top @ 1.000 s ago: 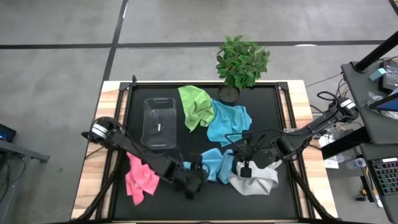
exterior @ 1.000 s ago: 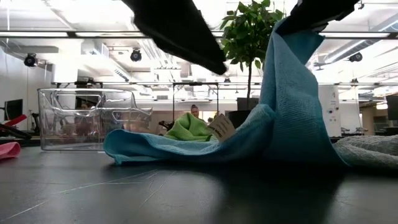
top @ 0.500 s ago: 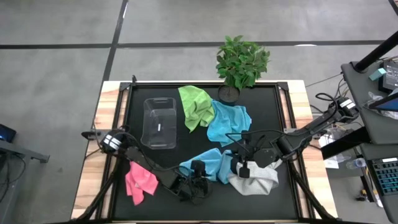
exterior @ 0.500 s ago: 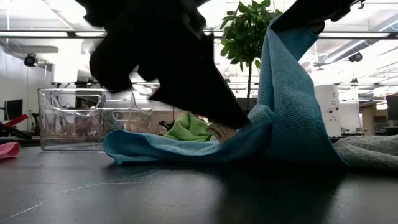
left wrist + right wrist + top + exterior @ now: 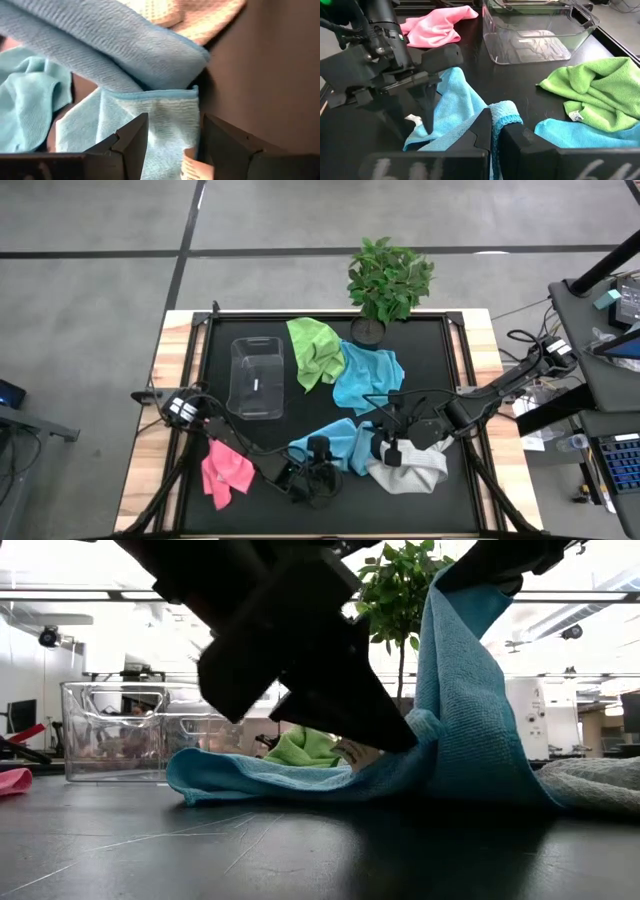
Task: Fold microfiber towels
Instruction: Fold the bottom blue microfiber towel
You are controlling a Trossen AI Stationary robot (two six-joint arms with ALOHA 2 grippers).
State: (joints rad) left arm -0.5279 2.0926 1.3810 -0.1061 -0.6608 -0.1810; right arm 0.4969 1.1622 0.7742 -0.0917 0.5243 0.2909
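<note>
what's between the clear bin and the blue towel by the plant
The lime green towel lies between the clear bin and the blue towel, overlapping the blue towel's edge. The high view shows it.

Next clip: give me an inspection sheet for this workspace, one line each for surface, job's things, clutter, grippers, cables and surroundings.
Surface: black mat on a wooden table.
Job's things: blue towel partly lifted at front; second blue towel and green towel crumpled at back; pink towel front left; grey towel front right.
Clutter: clear bin, potted plant.
Grippers: right gripper shut on the blue towel's edge; left gripper open, fingers straddling a corner of it.
Cables: black cables along the left arm.
Surroundings: desk with equipment on the right.
</note>
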